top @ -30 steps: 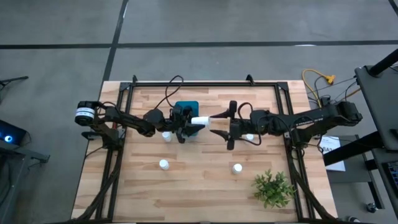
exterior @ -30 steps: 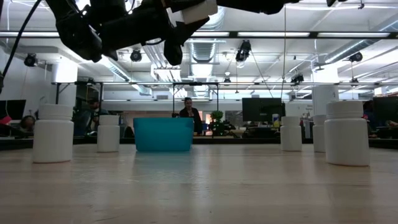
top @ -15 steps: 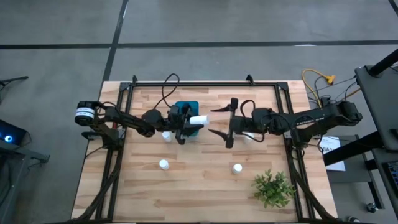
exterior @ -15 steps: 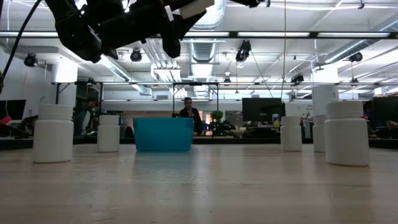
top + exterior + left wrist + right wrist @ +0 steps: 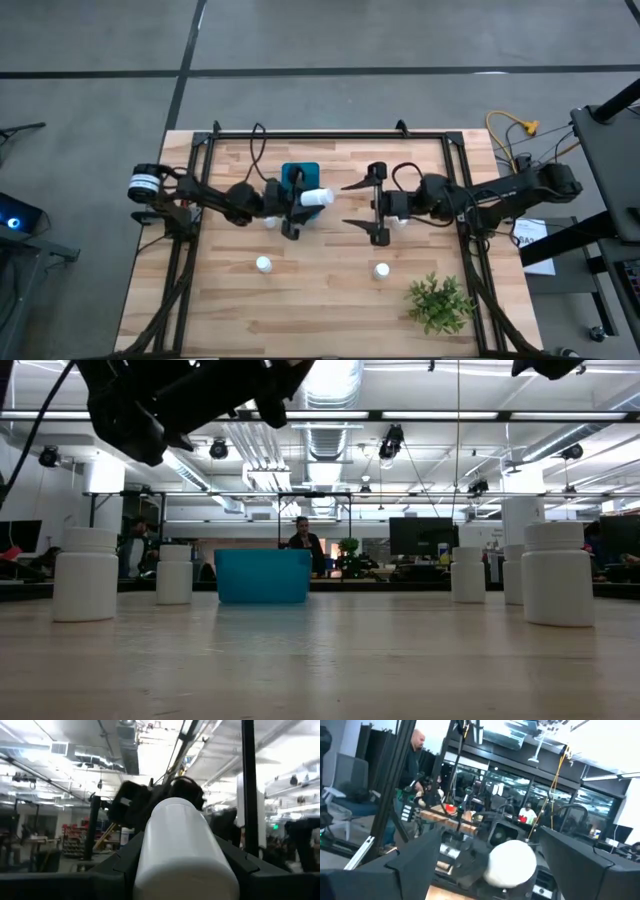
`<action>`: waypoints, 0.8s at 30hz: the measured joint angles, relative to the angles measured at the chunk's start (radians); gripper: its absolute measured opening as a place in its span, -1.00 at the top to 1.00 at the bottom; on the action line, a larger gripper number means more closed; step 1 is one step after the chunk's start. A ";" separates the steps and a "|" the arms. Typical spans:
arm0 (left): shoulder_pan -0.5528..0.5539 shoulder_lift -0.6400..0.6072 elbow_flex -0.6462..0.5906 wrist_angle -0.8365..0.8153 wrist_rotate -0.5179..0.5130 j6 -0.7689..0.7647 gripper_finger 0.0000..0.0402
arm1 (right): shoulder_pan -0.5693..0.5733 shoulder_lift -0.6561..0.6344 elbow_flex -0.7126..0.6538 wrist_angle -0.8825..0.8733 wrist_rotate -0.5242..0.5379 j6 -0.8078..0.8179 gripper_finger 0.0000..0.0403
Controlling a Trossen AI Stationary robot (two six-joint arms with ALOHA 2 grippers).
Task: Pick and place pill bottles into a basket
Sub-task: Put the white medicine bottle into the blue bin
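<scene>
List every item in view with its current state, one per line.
Left gripper: shut on held pill bottle, raised over the basket.
Held pill bottle: lying sideways in the left gripper.
Right gripper: open, empty, raised right of the basket.
Basket: upright on the table.
Front pill bottles: upright, untouched.
Plant: upright, near table corner.

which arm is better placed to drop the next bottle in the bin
Left. The left claw is shut on a small white cylindrical pill bottle at the blue rectangular plastic basket. The right claw is open, empty, and beside the basket.
</scene>
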State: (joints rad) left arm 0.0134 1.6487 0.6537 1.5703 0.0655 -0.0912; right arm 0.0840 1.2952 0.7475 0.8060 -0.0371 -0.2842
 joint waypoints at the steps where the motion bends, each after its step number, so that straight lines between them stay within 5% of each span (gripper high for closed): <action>1: -0.001 0.016 0.012 0.004 0.000 0.015 0.21 | -0.001 0.007 -0.001 0.014 -0.010 0.000 -0.62; 10: -0.012 0.111 0.134 0.001 0.064 0.021 0.21 | -0.044 0.075 -0.035 0.190 -0.079 0.050 -0.62; 18: -0.031 0.082 0.128 0.001 0.072 0.072 0.21 | -0.060 0.075 -0.112 0.442 -0.113 0.072 -0.62; 24: -0.034 0.082 0.137 0.000 0.075 0.073 0.21 | -0.065 0.103 -0.104 0.469 -0.175 0.123 -0.62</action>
State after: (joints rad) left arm -0.0208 1.7306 0.7906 1.5707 0.1406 -0.0187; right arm 0.0185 1.3980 0.6430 1.2755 -0.2121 -0.1608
